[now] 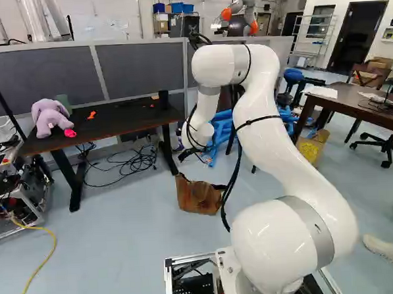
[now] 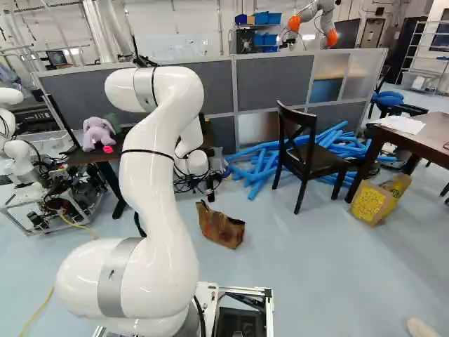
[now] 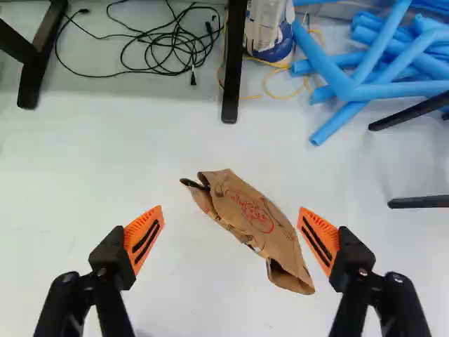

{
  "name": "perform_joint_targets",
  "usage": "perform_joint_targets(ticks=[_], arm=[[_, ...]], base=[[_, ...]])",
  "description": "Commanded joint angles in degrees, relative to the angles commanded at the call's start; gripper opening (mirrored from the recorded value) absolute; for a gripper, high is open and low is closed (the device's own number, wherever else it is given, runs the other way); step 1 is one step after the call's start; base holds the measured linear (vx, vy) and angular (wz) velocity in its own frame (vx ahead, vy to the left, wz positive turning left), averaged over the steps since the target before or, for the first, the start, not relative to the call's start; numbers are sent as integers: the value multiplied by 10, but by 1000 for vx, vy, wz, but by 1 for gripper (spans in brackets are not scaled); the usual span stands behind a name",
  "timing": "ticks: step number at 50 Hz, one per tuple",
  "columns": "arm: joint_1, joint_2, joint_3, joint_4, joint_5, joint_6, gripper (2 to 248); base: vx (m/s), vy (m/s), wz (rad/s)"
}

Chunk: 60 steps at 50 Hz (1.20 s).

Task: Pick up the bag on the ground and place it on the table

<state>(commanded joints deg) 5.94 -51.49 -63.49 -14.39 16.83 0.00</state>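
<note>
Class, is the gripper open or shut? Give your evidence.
Open. In the wrist view, the gripper has its fingers wide apart, the brown bag ungripped.

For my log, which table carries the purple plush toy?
The black table at the left of the left base view; the brown table at that view's right bears white papers instead.

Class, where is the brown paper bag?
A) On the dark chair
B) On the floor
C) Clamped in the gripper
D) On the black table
B: the brown paper bag lies on the floor, the gripper standing open above it.
</note>
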Motion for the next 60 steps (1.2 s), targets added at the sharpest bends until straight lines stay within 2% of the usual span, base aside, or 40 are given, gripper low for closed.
perform_joint_targets(ticks=[16,25,34,60], arm=[[0,-32,-22,-11,-39,0,247],[0,-51,-34,-14,-45,-6,247],[0,-69,-46,-14,-46,-50,247],[0,-122,-84,-14,-46,-205,247]], base=[[0,0,0],[0,0,0],[0,0,0],[0,0,0]])
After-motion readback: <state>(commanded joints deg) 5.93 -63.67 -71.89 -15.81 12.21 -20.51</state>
